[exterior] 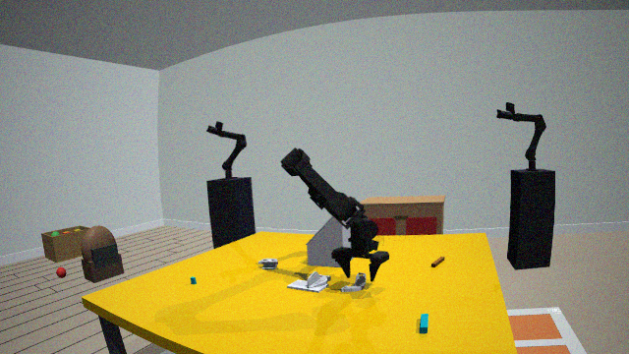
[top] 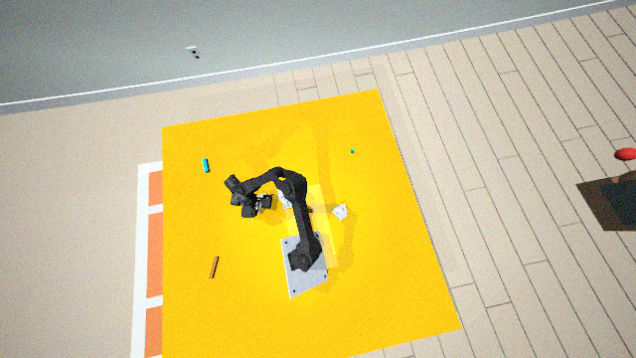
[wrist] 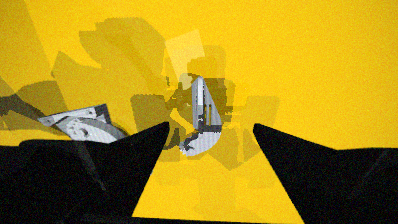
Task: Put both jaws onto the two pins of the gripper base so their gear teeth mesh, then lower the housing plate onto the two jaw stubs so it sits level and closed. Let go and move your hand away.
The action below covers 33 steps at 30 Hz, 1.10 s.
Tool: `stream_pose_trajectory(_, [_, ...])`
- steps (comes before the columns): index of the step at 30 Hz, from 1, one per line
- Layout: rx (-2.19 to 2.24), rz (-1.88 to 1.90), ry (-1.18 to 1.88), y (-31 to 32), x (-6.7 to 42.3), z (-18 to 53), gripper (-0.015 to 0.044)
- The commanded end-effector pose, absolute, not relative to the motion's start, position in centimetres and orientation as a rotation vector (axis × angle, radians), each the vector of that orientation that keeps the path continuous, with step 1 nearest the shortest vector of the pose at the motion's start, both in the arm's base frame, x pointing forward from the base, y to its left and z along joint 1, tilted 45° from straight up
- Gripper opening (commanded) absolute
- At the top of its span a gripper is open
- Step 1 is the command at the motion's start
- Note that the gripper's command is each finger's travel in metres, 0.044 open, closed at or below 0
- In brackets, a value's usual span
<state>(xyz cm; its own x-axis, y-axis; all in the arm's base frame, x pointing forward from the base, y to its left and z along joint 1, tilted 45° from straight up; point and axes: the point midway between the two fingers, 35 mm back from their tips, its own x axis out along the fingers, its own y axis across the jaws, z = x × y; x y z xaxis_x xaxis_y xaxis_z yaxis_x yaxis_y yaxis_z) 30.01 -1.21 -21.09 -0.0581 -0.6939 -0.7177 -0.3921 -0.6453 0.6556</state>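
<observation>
My gripper (top: 257, 205) (exterior: 360, 278) (wrist: 210, 126) is open and points down. A loose grey-white jaw (exterior: 351, 289) (wrist: 206, 143) lies on the table between and below the spread fingertips, with no grip on it. The white gripper base (top: 284, 199) (exterior: 299, 285) (wrist: 50, 120) lies beside it, partly hidden by the left finger in the wrist view. A grey part, seemingly the other jaw (exterior: 319, 280) (wrist: 102, 132), rests on the base; whether it sits on a pin cannot be told. The housing plate, seemingly the separate white part (top: 340, 212) (exterior: 268, 264), lies apart.
The arm's grey mounting plate (top: 308, 281) stands on the yellow table (top: 388, 278) (exterior: 246, 315). A blue block (top: 206, 165) (exterior: 424, 324), a small teal cube (top: 352, 150) (exterior: 193, 280) and a brown bar (top: 214, 267) (exterior: 437, 262) lie farther out.
</observation>
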Motion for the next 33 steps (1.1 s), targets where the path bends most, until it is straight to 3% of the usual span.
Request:
stream_pose_trajectory(1, [1.947,-1.772,-1.171,-2.0,29.5,-21.8,0.044])
stream_pose_trajectory(33, [1.946,-1.771,-1.172,-3.0,29.4,-22.8,0.044])
